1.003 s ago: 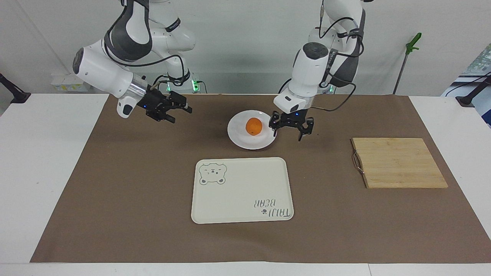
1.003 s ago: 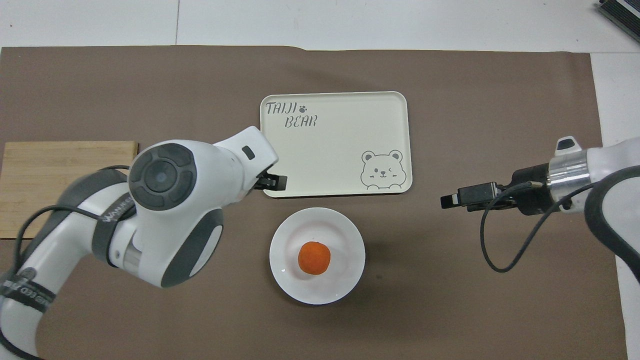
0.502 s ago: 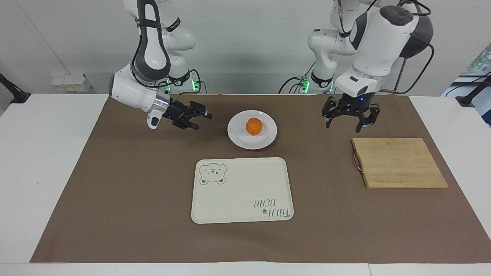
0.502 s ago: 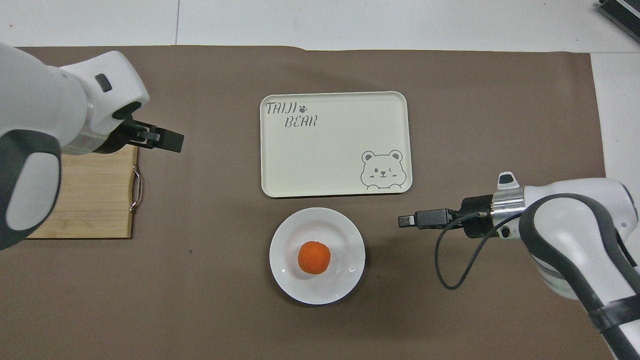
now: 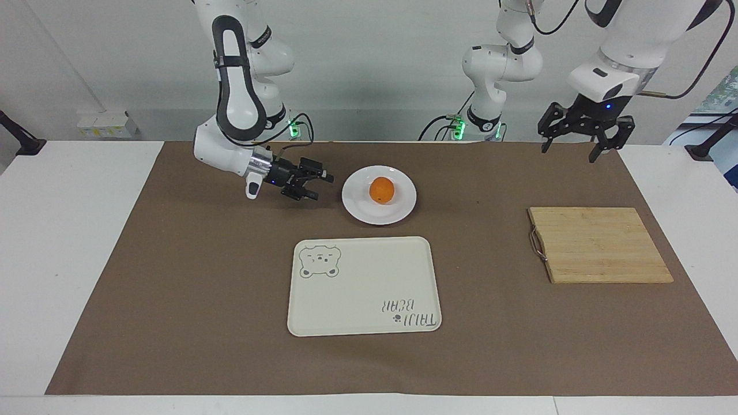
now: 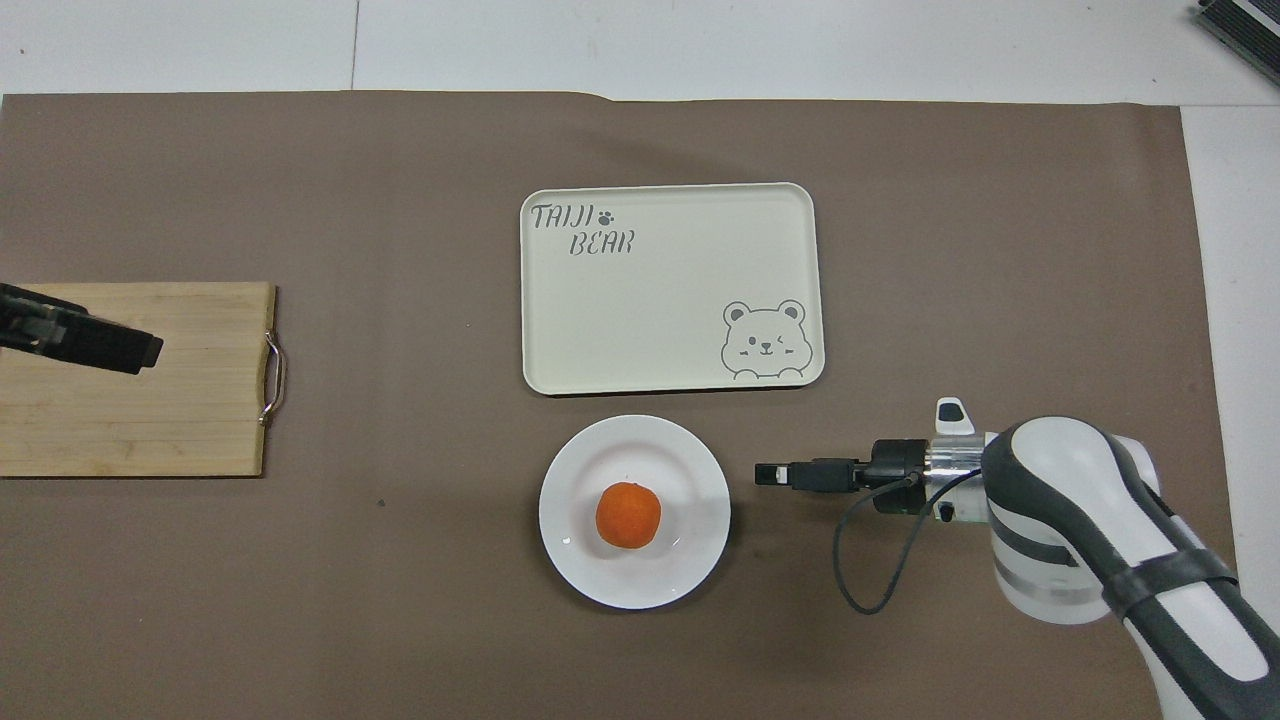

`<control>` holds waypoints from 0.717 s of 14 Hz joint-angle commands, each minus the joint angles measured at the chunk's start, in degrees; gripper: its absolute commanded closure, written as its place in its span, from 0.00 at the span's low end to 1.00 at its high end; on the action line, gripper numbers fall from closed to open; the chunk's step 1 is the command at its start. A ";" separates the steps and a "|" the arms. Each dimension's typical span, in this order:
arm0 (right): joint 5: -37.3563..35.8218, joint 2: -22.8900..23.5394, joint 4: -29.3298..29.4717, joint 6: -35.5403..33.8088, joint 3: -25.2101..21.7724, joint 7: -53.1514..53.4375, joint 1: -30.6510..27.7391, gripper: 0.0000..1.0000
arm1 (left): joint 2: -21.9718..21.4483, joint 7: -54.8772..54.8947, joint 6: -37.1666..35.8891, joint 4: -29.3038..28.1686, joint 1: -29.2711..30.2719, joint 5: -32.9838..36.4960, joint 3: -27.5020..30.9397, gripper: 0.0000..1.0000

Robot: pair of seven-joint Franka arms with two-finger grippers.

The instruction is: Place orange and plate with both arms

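Orange (image 5: 381, 189) sits on plate (image 5: 379, 195) between tray (image 5: 364, 286) and robots; right gripper (image 5: 319, 184) beside plate and left gripper (image 5: 580, 143) both spread.

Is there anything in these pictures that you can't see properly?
- Overhead view: the left claw shows only its tip over the bamboo cutting board; the picture's edge cuts off the rest.
- Either view: the small bright-orange orange covers the middle of the round white plate.

A white table (image 5: 69, 242) stands against a plain white wall (image 5: 369, 63), a brown paper sheet (image 5: 190, 300) covering most of its top. A green-handled tool (image 5: 714, 80) near the wall at one corner is hidden by the left arm; a white power strip (image 5: 104, 124) sits at the other.
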 commanded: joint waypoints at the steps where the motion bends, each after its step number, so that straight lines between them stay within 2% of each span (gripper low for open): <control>1: 7.74 2.43 -0.72 4.31 -0.16 -5.18 4.54 0.00 | -2.35 0.77 -4.65 -0.31 0.96 1.07 -0.16 0.00; 4: 15.57 4.54 -0.72 5.28 -0.16 -8.17 7.80 0.00 | -4.47 0.33 -5.36 -1.01 2.10 0.71 0.72 0.00; 10: 16.56 4.55 -0.72 6.16 -0.07 -8.18 9.30 0.00 | -4.64 0.42 -5.54 -1.28 3.77 0.89 0.72 0.00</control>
